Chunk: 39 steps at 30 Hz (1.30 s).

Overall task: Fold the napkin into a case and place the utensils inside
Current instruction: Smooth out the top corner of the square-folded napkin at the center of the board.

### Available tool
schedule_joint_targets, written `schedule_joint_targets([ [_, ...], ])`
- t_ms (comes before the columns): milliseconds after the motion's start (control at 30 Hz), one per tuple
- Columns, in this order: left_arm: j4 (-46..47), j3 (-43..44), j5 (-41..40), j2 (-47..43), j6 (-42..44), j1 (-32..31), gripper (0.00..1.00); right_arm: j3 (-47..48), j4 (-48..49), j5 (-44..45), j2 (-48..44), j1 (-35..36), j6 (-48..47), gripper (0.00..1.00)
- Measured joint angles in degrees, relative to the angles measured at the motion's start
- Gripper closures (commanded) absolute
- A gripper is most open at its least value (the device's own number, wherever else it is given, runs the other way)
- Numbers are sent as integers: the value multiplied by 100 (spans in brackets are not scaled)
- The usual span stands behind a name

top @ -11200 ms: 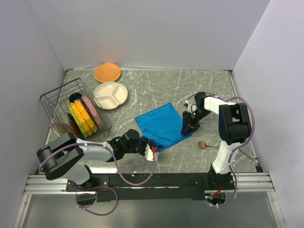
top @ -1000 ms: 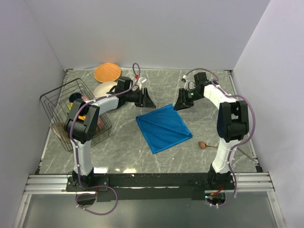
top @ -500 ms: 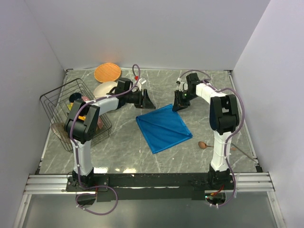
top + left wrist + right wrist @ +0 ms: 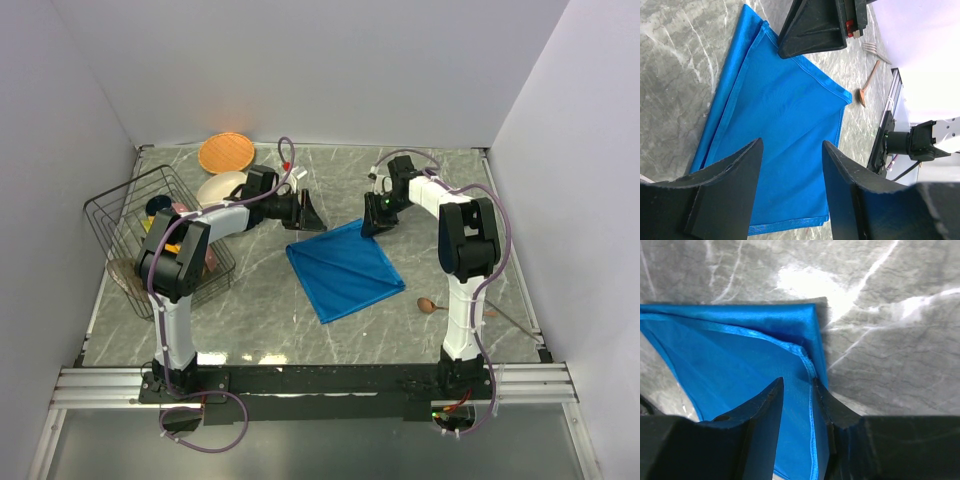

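Nearest the arm bases, on the right, a wooden spoon lies on the table, just off the napkin's near right corner. A fork lies beyond it in the left wrist view but is only a faint line from above.

The napkin lies flat mid-table as a wide doubled sheet, not yet a narrow case, with its layers slightly offset along the far edge.

At its far right corner sits the right gripper, fingers only a little apart and straddling the hem. Whether they touch the cloth cannot be told.

The left gripper hovers by the far left corner, fingers spread wide and holding nothing.

Farther left are a wire basket of coloured plates, a white plate and an orange plate.

The likeliest trouble is at that corner. With the layers offset, closing there could catch only the top sheet, and the fold would then peel open instead of doubling over. The shiny cloth could also slip out of a shallow pinch.

If one arm pulls sooner than the other, the fold would skew or the napkin would slide toward the spoon.

The grippers stand near each other, so a crossing move risks a knock.

The right arm hides the corner itself from above, and the basket wires hide part of what it holds.
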Motion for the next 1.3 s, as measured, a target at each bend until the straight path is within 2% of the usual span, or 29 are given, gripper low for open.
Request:
schedule_joint_targets([
  [367, 15, -24, 2, 0, 2, 17, 43, 57, 4, 282, -2, 68, 0, 62],
  [900, 24, -76, 7, 0, 15, 46, 43, 79, 4, 553, -33, 157, 2, 56],
  [1300, 24, -76, 11, 0, 15, 92, 44, 120, 48, 728, -33, 195, 4, 59],
])
